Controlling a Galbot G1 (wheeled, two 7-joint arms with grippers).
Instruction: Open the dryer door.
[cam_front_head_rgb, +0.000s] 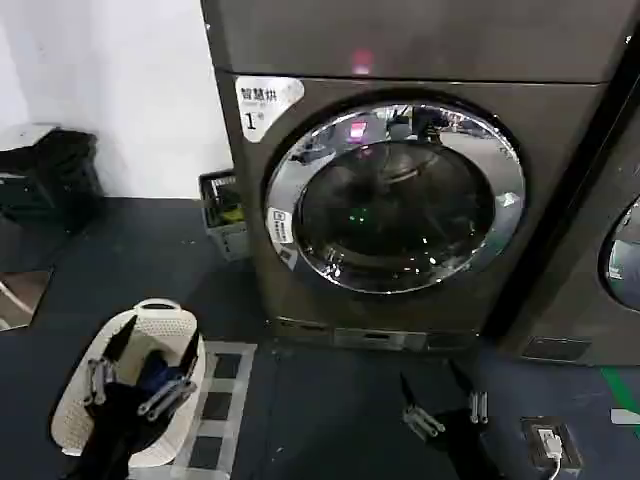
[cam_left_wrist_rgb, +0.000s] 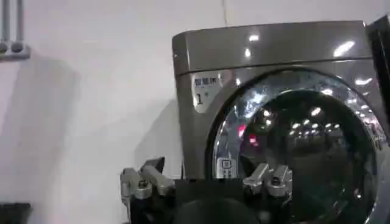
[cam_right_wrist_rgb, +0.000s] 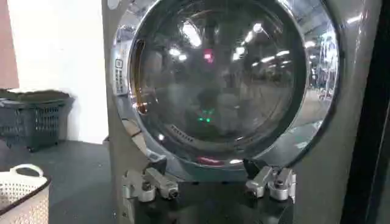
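Two pincers hang low before the machines, both with fingers spread and holding nothing. The right pincer (cam_front_head_rgb: 438, 400) hovers in front of the dryer door (cam_front_head_rgb: 395, 195); the left pincer (cam_front_head_rgb: 140, 372) hangs over a white laundry basket (cam_front_head_rgb: 70, 400). That door sits shut on the dryer (cam_front_head_rgb: 560, 150). Its chrome rim looks slick and rigid, the glass breakable, so its edge seems the likeliest hold. Nothing blocks the approach; a neighbouring machine (cam_front_head_rgb: 610, 290) stands just beside.

The left gripper (cam_front_head_rgb: 150, 362) is held low on the left, its fingers spread apart. The right gripper (cam_front_head_rgb: 438, 388) (also low, on the right) is held with fingers parted, nothing being gripped between them.
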